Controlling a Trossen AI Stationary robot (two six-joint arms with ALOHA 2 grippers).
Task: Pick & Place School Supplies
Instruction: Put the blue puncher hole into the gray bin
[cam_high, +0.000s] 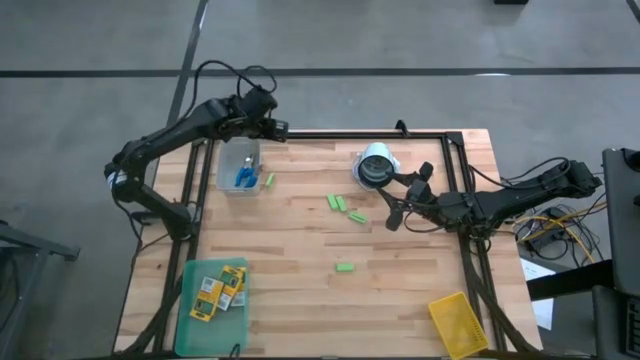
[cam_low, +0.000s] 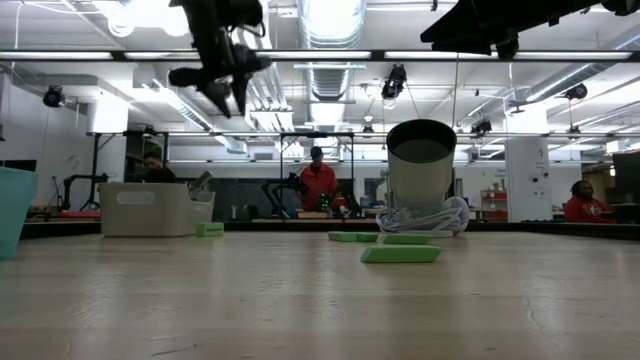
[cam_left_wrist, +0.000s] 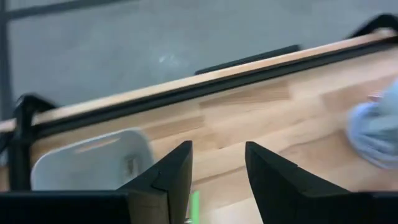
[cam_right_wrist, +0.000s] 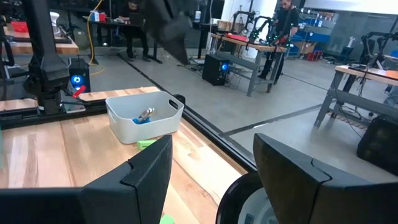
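**Loose erasers lie between two empty grippers**

The left gripper (cam_high: 276, 127) hangs high over the table's far edge, just past the white bin (cam_high: 239, 169) holding the blue-handled scissors (cam_high: 244, 177); its jaws stand parted and empty. One light-green eraser (cam_high: 270, 179) lies beside that bin. Toward mid-table, three erasers (cam_high: 347, 209) lie slanted, another eraser (cam_high: 345, 267) alone nearer the front. The right gripper (cam_high: 395, 212), jaws apart and empty, is closest to the white round cup-like object, which lies just off its fingertips.
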